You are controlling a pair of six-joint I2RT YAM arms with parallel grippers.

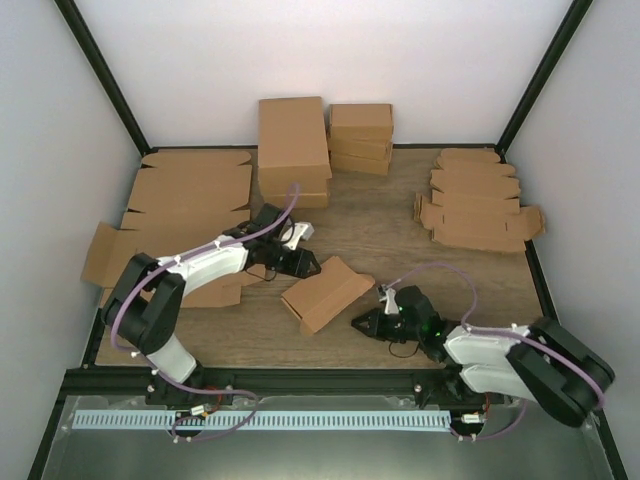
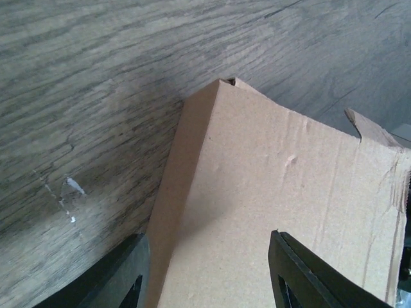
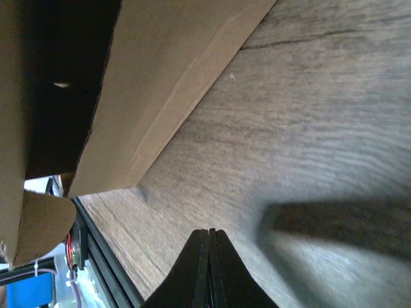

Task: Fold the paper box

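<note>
The paper box point(image 1: 327, 293) lies slanted in the middle of the table, a small brown folded piece with an open end facing the right arm. My left gripper point(image 1: 305, 262) hovers at its far left corner. In the left wrist view its fingers point(image 2: 122, 277) stand apart, one over the wood beside the box's side wall, the other over the top face of the paper box point(image 2: 282, 186); they are open. My right gripper point(image 1: 360, 325) sits just right of the box, low over the table. Its jaws point(image 3: 210, 232) are shut on nothing, with the paper box point(image 3: 167, 83) ahead.
Two stacks of folded brown boxes point(image 1: 293, 150) point(image 1: 361, 135) stand at the back. Small flat die-cut blanks point(image 1: 475, 205) are piled at the back right. Large flat cardboard sheets point(image 1: 190, 200) cover the left side under the left arm. A black rail point(image 1: 300, 378) edges the table's near side.
</note>
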